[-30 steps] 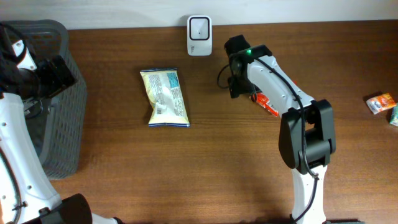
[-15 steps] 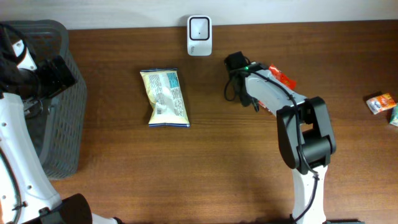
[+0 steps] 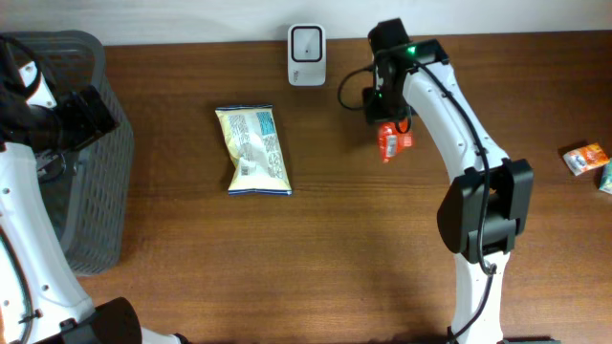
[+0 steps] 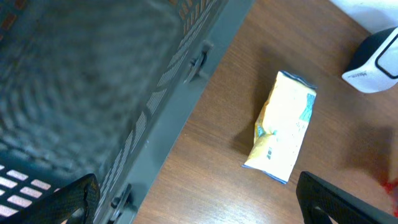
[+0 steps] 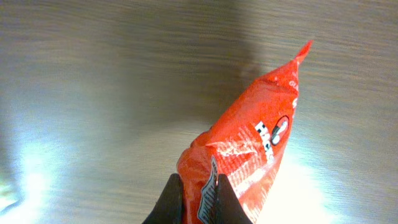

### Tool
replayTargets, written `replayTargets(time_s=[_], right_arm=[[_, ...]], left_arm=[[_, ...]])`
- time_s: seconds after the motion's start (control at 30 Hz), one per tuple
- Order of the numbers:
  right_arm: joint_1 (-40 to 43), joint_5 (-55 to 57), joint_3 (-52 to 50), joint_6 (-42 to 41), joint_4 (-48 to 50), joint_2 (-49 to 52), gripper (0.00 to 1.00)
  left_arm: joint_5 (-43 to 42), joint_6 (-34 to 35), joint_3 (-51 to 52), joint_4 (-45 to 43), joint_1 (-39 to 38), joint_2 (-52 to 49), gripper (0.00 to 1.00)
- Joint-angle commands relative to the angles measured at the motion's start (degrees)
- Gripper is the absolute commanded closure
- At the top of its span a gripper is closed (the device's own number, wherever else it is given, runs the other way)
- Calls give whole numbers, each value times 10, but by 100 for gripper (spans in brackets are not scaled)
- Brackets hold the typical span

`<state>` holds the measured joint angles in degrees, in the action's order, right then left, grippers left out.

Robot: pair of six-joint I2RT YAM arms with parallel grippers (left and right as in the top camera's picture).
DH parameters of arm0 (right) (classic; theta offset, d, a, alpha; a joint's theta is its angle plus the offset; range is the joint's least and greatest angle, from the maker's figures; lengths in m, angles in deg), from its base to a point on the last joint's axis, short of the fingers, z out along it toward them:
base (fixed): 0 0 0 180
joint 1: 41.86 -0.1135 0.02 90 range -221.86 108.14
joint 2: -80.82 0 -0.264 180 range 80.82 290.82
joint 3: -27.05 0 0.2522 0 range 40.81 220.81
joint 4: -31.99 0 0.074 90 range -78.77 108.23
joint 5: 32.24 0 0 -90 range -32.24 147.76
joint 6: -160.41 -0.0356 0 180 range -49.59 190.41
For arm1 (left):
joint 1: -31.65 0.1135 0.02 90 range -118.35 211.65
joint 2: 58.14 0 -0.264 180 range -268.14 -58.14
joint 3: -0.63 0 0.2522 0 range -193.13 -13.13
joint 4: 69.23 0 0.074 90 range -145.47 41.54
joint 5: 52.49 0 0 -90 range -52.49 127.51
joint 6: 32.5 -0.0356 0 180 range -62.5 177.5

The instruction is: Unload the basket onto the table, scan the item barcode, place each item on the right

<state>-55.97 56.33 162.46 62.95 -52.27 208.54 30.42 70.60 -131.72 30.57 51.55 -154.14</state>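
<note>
The brown wooden desk (image 3: 287,268) fills the overhead view. A gray mesh basket (image 3: 96,210) stands at its left end. The left gripper (image 4: 194,186) sits by the basket's far-right corner. Its jaws are spread as wide as they go, and nothing is between them or touching them.

The right arm reaches up the right half of the desk to the far edge. There the right gripper (image 5: 199,199) is closed tight, its two fingers pinching the crimped end of a red snack packet (image 5: 249,143). No gap shows between the jaws except the thin foil seam. From overhead the red snack packet (image 3: 390,141) sticks out on the near side of the gripper, just right of the scanner and a little nearer than it.

A yellow snack bag (image 3: 254,150) lies flat left of centre, well apart from both grippers. The white scanner (image 3: 307,42) stands upright at the far edge, between the bag and the right gripper. A small orange packet (image 3: 585,158) lies at the far right edge of the desk.
</note>
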Motion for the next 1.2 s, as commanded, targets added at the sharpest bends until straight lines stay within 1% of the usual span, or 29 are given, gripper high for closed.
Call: replayTargets(time_s=[0.0,0.07,0.17,0.23,0.3,0.37,0.4,0.43,0.47,0.53,0.57,0.6,0.63,0.7,0.77,0.8,0.83,0.87,0.9,0.97,1.03,1.07,1.1,1.13,1.17], right_arm=[[0,-214,25,31,-7,-7,96],[0,-367,24,97,-7,-7,96],[7,-498,23,105,0,-7,96],[14,-541,23,104,4,-7,96],[29,-552,16,97,6,-6,96],[44,-584,-9,67,10,0,96],[50,-599,-24,65,17,3,96],[59,-598,-47,54,28,8,96],[70,-582,-74,48,40,12,96],[88,-485,-106,48,44,13,96],[95,-420,-113,47,43,13,90],[105,-332,-116,27,41,13,84],[113,-289,-116,24,38,13,79],[138,-197,-116,25,17,13,64],[157,-129,-104,25,-19,12,55],[165,-89,-85,29,-47,12,53],[168,-85,-69,61,-66,12,52],[167,-84,-41,115,-96,12,46],[167,-87,-19,120,-113,12,43],[164,-137,3,120,-126,12,42],[152,-177,2,120,-126,13,31],[139,-178,1,120,-124,13,29],[124,-172,1,126,-124,13,30],[106,-171,-3,175,-127,13,32],[80,-129,-14,242,-129,13,32]], left_arm=[[-6,6,2,0,2,2,1],[-6,6,2,0,2,2,1],[-6,6,2,0,2,2,1],[-6,6,2,0,2,2,1],[-6,6,2,0,2,2,1],[-6,6,2,0,2,2,1],[-6,6,2,0,2,2,1],[-6,6,2,0,2,2,1],[-6,6,2,0,2,2,1],[-6,6,2,0,2,2,1],[-6,6,2,0,2,2,1],[-6,6,2,0,2,2,1],[-6,6,2,0,2,2,1],[-6,6,2,0,2,2,1],[-6,6,2,0,2,2,1],[-6,5,2,0,2,2,1],[-6,6,2,0,2,2,1],[-6,6,2,0,2,2,1],[-6,6,2,0,2,2,1],[-6,6,2,0,2,2,1],[-6,5,2,0,2,2,1],[-6,5,2,0,2,2,1],[-6,6,2,0,2,2,1],[-6,5,2,-1,2,2,1],[-6,5,2,-1,2,2,1]])
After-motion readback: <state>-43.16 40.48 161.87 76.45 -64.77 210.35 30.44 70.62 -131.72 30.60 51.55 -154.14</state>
